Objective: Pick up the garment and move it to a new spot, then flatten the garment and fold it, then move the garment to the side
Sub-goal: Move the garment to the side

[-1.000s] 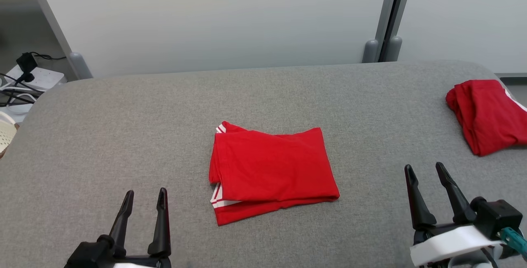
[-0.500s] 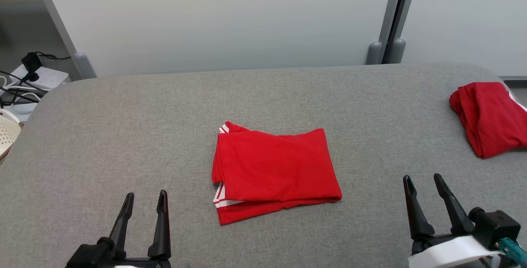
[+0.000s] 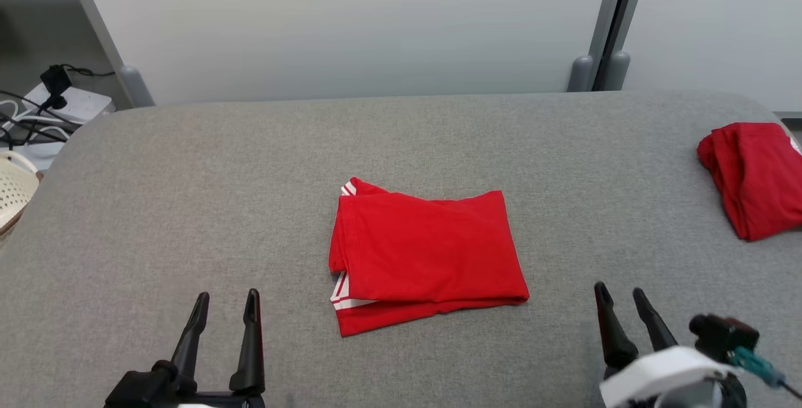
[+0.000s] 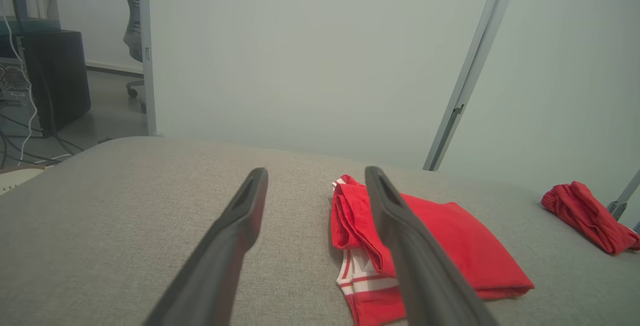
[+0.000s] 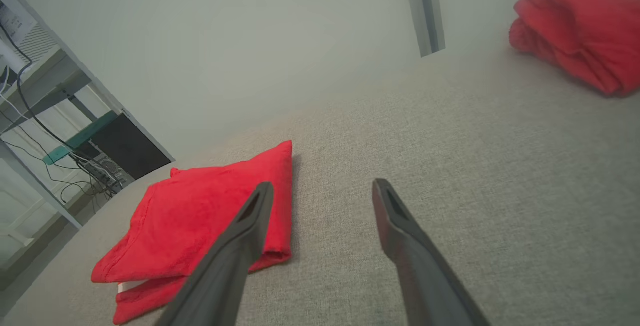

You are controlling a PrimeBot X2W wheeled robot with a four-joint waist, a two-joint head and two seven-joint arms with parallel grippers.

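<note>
We log: basket [image 3: 12,192], power strip [image 3: 75,104] at far left; left gripper [image 3: 227,297] spread, empty; grey fabric table [image 3: 188,176], pale partition [image 3: 351,26] behind; folded red garment [image 3: 432,251] at centre; right gripper [image 3: 619,291] spread, empty; red bundle [image 3: 758,176] at right edge.

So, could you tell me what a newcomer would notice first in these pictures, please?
The bright red folded garment lies in the middle of the grey table, with white stripes peeking out at its left edge. A second red garment sits bunched at the table's far right edge. The left gripper and right gripper hover at the front, jaws open and empty.
</note>
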